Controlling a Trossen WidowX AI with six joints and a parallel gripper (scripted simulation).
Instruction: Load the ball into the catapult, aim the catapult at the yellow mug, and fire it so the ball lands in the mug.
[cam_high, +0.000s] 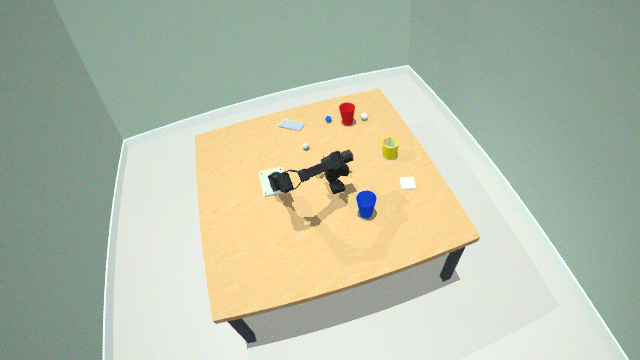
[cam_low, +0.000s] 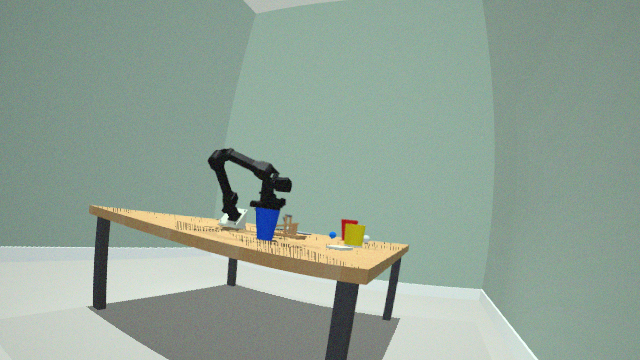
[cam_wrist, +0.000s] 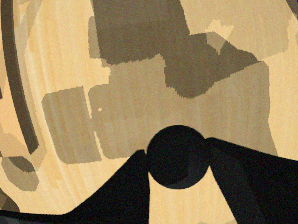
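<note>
My gripper (cam_wrist: 176, 151) is shut on the black ball (cam_wrist: 175, 150), one finger against each side, in the wrist view. It points down at the middle of the table; its fingertips are hidden in the top and exterior views. I cannot tell whether the ball touches the table. The wooden catapult (cam_low: 290, 228) stands on the table, just right of the blue mug in the exterior view; the arm hides it in the top view. A brown strip (cam_wrist: 17, 95), likely part of it, shows at the wrist view's left edge. The yellow mug (cam_high: 390, 150) (cam_low: 354, 235) stands upright toward the far right.
A blue mug (cam_high: 366, 205) (cam_low: 267, 224) stands near the gripper. A red mug (cam_high: 347, 115) stands at the back, between a small blue ball (cam_high: 328, 119) and a white ball (cam_high: 364, 116). A grey ball (cam_high: 305, 146), a pale slab (cam_high: 291, 125) and a white square (cam_high: 407, 183) also lie about.
</note>
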